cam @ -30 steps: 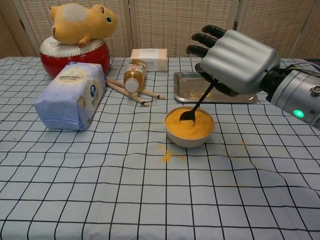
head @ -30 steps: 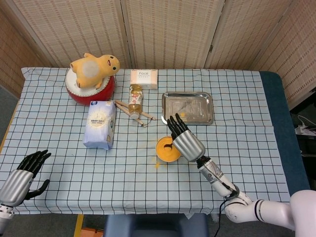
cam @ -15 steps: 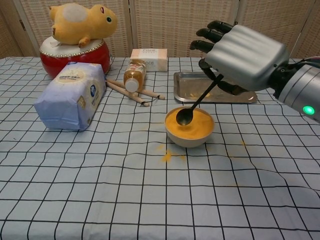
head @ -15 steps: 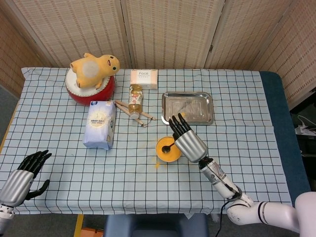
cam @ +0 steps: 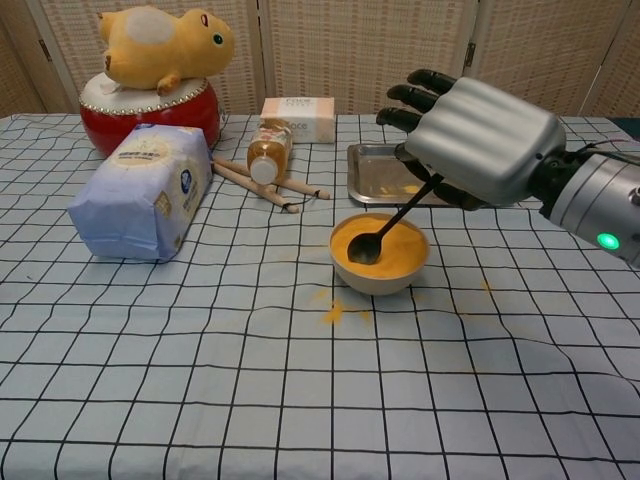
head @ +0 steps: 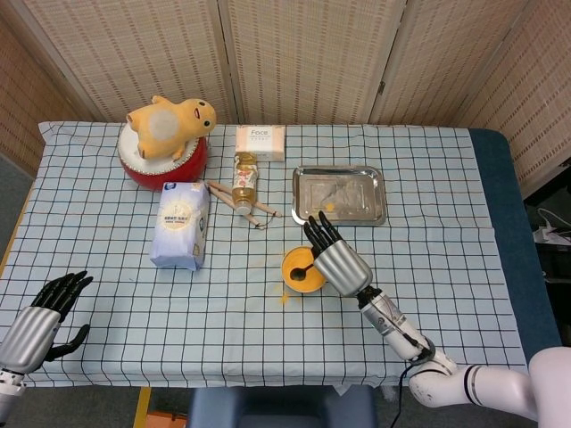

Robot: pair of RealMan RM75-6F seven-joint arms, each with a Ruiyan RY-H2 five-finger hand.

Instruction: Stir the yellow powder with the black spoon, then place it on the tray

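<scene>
A white bowl [cam: 379, 276] [head: 290, 283] of yellow powder [cam: 395, 250] sits mid-table. My right hand [cam: 478, 140] [head: 337, 259] hovers above and to the right of the bowl and pinches the handle of the black spoon [cam: 388, 227] [head: 302, 270]. The spoon slants down to the left, its scoop resting on the powder at the bowl's left side. The steel tray [cam: 375, 167] [head: 339, 193] lies just behind the bowl, partly hidden by my hand in the chest view. My left hand [head: 43, 317] hangs open off the table's near left corner.
A bag of flour [cam: 143, 189], a small bottle [cam: 267, 152], wooden sticks [cam: 264, 186], a white box [cam: 297, 117] and a red drum with a yellow plush [cam: 152, 75] stand at the back left. Spilled powder [cam: 333, 312] dots the cloth in front of the bowl.
The spoon's scoop rose out of the powder, then came back down onto it further left. My right hand shifted slightly; the left hand stayed still.
</scene>
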